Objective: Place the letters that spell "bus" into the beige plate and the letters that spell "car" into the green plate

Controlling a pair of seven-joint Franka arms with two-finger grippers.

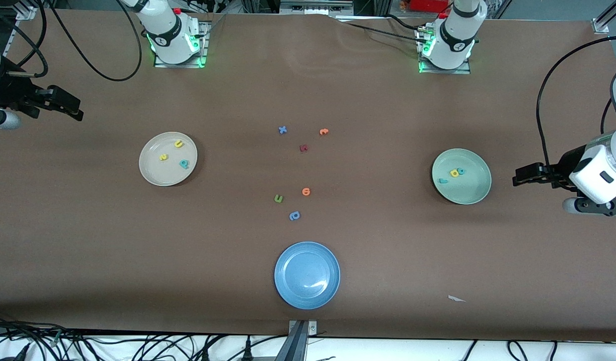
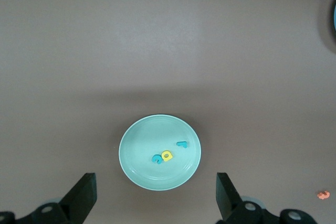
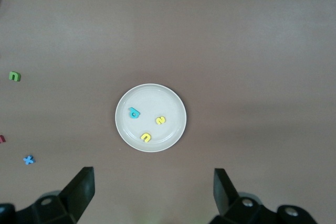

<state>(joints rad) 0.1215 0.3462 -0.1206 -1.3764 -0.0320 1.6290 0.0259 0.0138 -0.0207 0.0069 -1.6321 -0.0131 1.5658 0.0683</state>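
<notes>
Both sets look delivered: b, u, s lie in the beige plate (image 1: 152, 175), c, a, r in the green plate (image 1: 476, 193). The left gripper (image 2: 156, 195) and right gripper (image 3: 152, 190) hang high over their plates, fingers spread, empty.

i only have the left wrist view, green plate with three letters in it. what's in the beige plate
Observer: The beige plate holds a teal b, a yellow u and a yellow s.
Operator: anything left loose on the table
Observer: Yes, six stray letters lie mid-table, among them a green u and an orange letter.
Operator: where's the blue plate, i just see an edge
Observer: The blue plate sits nearest the front camera, with nothing in it.
Operator: and the right gripper
Observer: The right gripper is open, with the beige plate in its wrist view.
</notes>
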